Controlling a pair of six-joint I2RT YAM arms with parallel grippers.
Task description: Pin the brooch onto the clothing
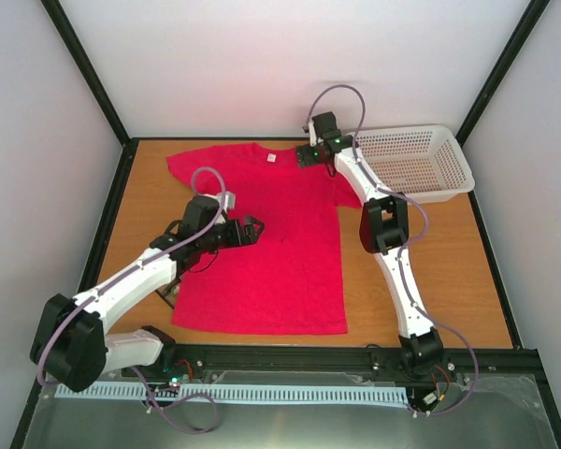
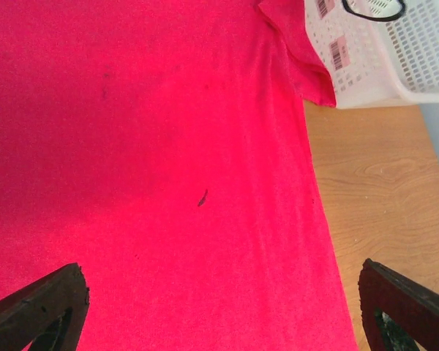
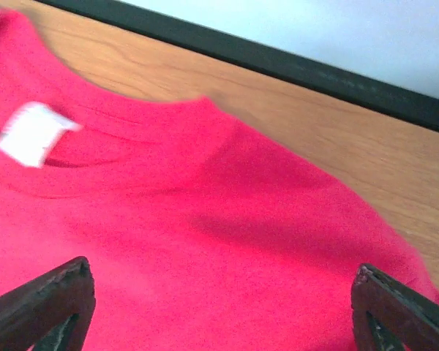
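The brooch cannot be made out in any view. The only small thing on the cloth is a thin dark mark near the middle of the chest, too small to identify.

The clothing lies flat and face up on the surface, neck toward the far wall and hem toward the arm bases. Its white label sits inside the neck.

The left fingers hang over the chest, left of the shirt's middle. The 2 tips stand wide apart with only red cloth between them, and they grip nothing.

The right fingers hover over the shoulder, just right of the collar. They are also spread wide and hold nothing.

The white perforated basket stands at the far right of the surface, just beside the shirt's sleeve on that side. The right arm crosses in front of its left end. From above, the part of its mesh floor that shows carries nothing distinct. In the left wrist view, 2 barcode stickers sit on its wall. A black loop appears at its top edge, but what it is cannot be told.
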